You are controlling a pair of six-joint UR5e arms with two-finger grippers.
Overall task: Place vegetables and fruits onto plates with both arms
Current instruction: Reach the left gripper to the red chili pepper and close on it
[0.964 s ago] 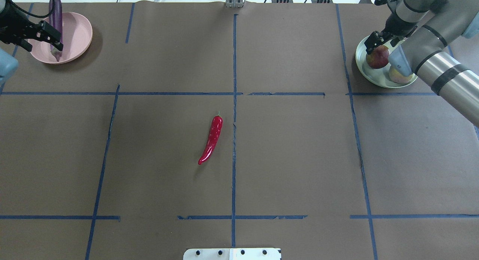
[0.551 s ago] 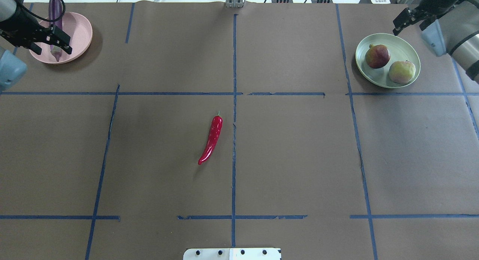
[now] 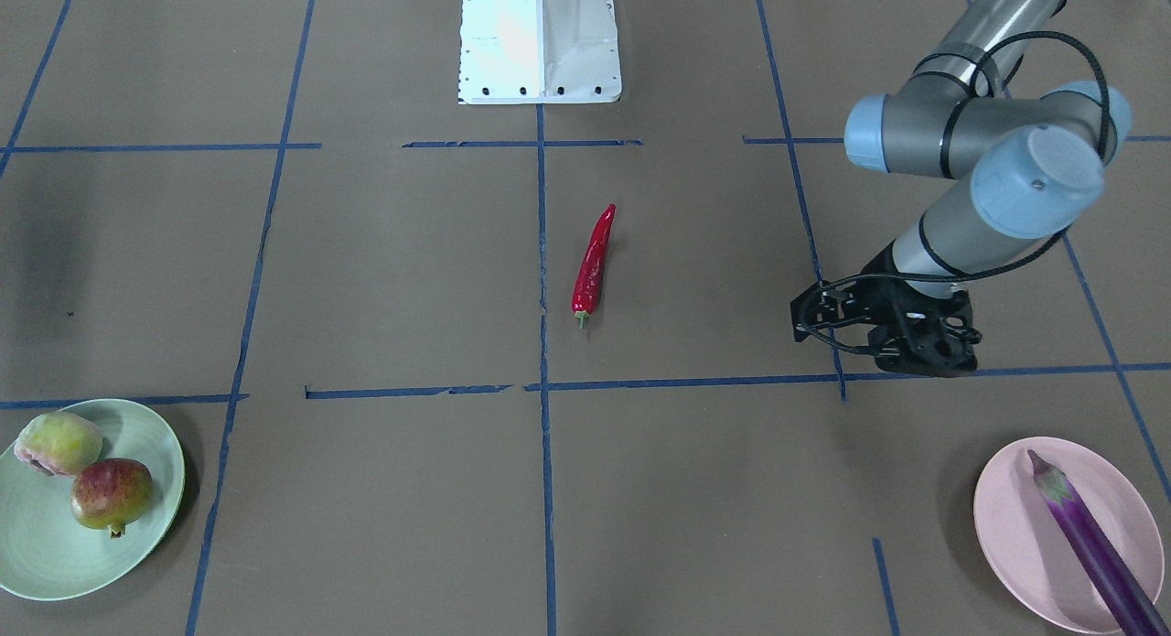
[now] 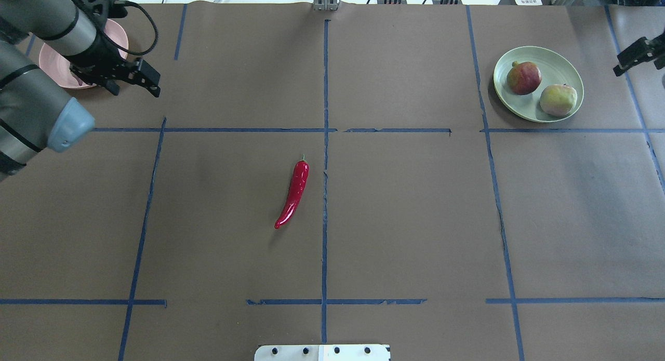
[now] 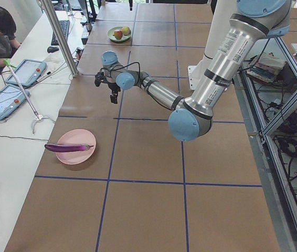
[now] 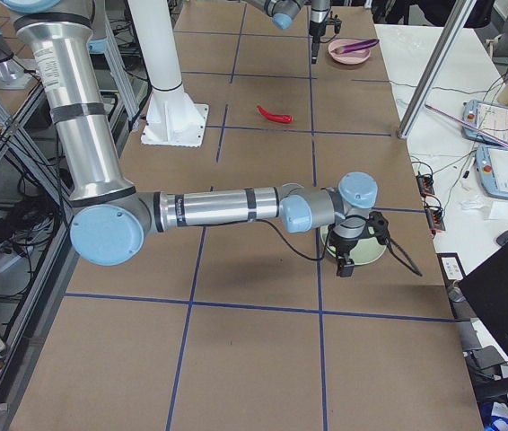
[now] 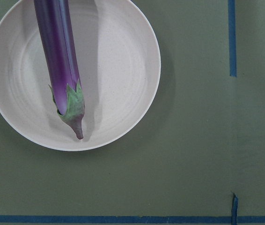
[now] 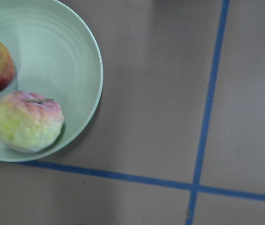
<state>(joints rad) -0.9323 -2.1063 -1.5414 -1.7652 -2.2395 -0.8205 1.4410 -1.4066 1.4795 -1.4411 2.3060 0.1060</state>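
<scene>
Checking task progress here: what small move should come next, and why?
Probably swing the left gripper toward the chili pepper, the only item lying on the bare table. The eggplant rests on the pink plate, both fruits sit on the green plate, and the left gripper hangs open and empty just off the pink plate.

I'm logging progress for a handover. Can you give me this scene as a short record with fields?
pink plate: holds the eggplant
green plate: holds peach and pomegranate
chili: mid-table, on no plate
left gripper: open, empty, beside the pink plate
right gripper: clear of the green plate; open
remaining: chili
</scene>
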